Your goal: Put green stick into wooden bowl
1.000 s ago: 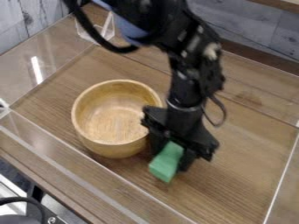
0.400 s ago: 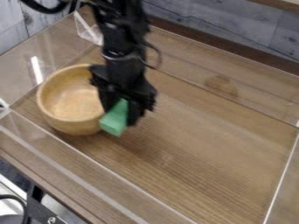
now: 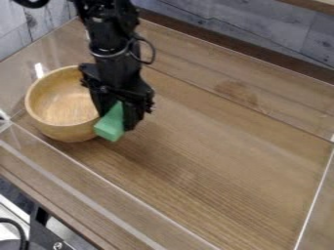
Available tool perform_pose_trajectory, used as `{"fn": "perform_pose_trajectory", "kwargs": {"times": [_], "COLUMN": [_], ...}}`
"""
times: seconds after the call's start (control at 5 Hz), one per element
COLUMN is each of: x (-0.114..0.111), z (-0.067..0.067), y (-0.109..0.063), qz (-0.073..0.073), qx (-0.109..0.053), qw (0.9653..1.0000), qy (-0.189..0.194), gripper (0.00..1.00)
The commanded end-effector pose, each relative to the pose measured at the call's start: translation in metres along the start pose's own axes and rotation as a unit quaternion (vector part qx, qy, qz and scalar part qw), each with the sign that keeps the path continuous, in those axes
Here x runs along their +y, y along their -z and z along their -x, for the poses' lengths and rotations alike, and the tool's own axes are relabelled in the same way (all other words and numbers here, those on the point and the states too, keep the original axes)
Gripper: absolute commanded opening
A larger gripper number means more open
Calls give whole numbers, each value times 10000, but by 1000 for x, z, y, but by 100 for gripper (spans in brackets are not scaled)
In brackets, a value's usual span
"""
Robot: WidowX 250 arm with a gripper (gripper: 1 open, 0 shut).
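The green stick (image 3: 111,124) hangs upright from my gripper (image 3: 115,112), which is shut on its upper part and points straight down. Only the lower end of the mint-green bar shows below the black fingers. It hovers just right of the wooden bowl's (image 3: 55,105) near right rim, at about rim height, outside the hollow. The bowl is round, light tan, and nothing lies in its hollow; it sits at the left of the table.
Clear plastic walls (image 3: 156,200) ring the wooden tabletop (image 3: 222,127) on the front, left and right. The black arm (image 3: 107,29) rises from the gripper toward the top left. A grey plank wall stands behind.
The gripper has carried the green stick leftward across the frame and slightly up. The bowl also sits further left in view now, so the stick stays by its right rim.
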State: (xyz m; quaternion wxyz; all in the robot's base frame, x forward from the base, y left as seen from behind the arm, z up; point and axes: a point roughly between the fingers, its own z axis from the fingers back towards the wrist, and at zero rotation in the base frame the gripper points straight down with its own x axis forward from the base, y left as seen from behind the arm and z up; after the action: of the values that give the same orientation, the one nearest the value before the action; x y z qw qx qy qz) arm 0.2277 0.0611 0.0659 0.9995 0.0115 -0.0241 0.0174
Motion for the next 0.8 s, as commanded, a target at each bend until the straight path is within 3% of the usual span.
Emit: {"fn": "perform_pose_trajectory", "kwargs": {"times": [0.0, 0.6], "x": [-12, -61], "z": [-7, -8], "y": [-3, 10], "qz": [5, 110], "qx": [-133, -146], "qw": [9999, 9998], "qy": [-26, 100], "gripper": [0, 0]}}
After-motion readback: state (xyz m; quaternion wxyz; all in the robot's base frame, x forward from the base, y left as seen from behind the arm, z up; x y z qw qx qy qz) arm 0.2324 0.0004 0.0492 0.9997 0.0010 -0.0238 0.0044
